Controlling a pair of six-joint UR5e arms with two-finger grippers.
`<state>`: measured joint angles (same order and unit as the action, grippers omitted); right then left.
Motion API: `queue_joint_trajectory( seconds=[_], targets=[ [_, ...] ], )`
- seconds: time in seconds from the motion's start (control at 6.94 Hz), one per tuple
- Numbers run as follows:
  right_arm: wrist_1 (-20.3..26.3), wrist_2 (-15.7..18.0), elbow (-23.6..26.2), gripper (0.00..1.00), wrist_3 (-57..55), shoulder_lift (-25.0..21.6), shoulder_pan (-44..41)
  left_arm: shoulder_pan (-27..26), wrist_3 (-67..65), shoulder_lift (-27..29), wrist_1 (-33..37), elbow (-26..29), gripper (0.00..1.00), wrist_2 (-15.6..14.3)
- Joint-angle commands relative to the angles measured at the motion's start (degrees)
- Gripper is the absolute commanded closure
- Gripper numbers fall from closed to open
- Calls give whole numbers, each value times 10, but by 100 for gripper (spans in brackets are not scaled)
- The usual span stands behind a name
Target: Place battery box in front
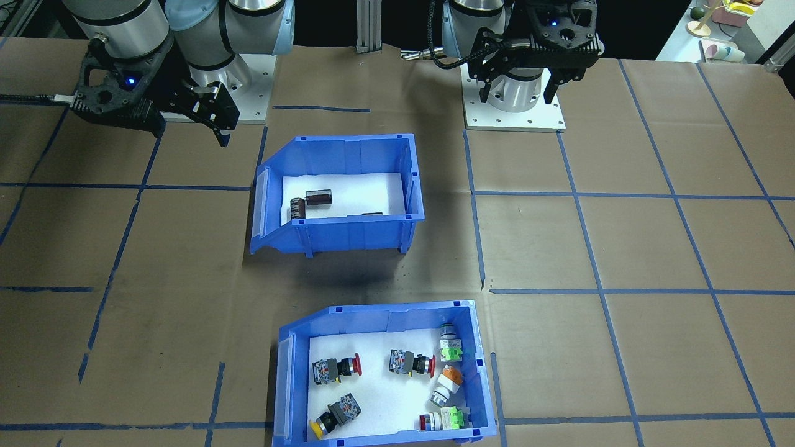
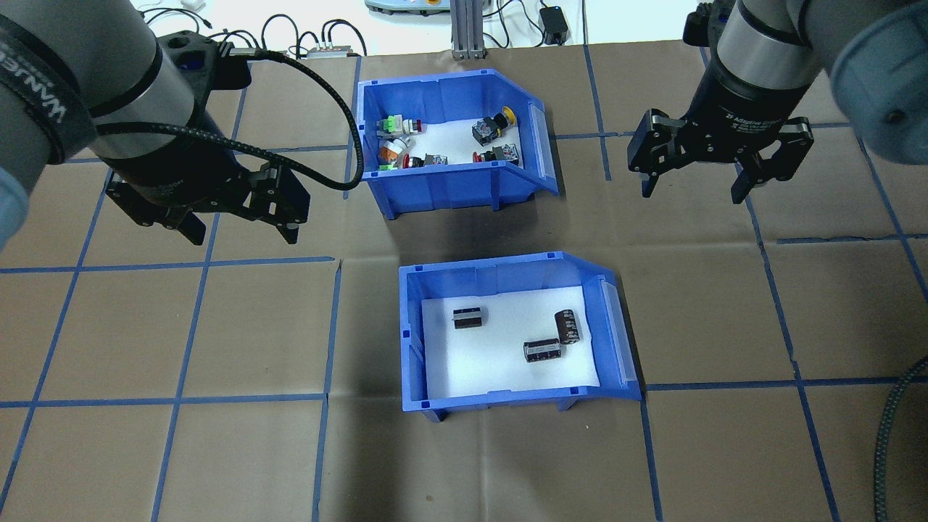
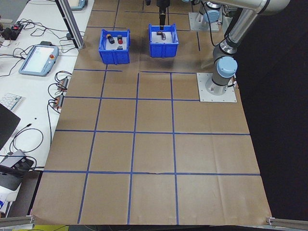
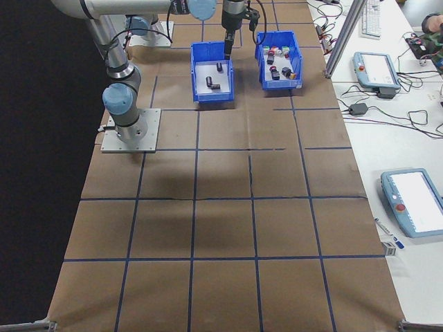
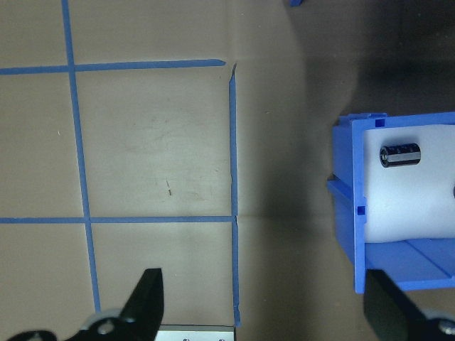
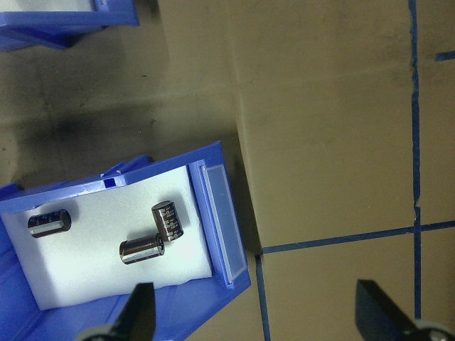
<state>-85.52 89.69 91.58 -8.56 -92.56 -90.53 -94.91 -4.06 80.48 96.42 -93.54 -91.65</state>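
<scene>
The battery box (image 2: 500, 399) is a blue bin lined with white foam. It stands mid-table, near the robot's side, with three dark cylinders (image 2: 542, 350) lying in it. In the front-facing view the battery box (image 1: 348, 233) sits behind the other bin. My left gripper (image 2: 243, 235) hovers open and empty, left of both bins; its wrist view shows the box's corner (image 5: 348, 213). My right gripper (image 2: 692, 194) hangs open and empty above the table, right of the bins, and the box (image 6: 199, 302) lies lower left in its wrist view.
A second blue bin (image 2: 449, 181) with coloured push-button switches stands farther from the robot. An aluminium post (image 2: 464, 29) and cables sit at the table's far edge. The arms' base plates (image 1: 515, 115) flank the robot side. Blue tape lines cross the brown table.
</scene>
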Motion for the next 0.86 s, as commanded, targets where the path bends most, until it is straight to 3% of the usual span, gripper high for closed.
queue_joint_trajectory(
  seconds=[0.0,0.43,0.72],
  targets=[
    [1,0,0,0,0,0,0,1,-8,3,-3,-13,0,1],
    [-17,-7,-11,0,39,26,-1,1,-34,13,-40,-30,0,4],
    [-39,-8,-11,0,82,37,-3,-9,-304,18,-51,-59,0,9]
  ],
)
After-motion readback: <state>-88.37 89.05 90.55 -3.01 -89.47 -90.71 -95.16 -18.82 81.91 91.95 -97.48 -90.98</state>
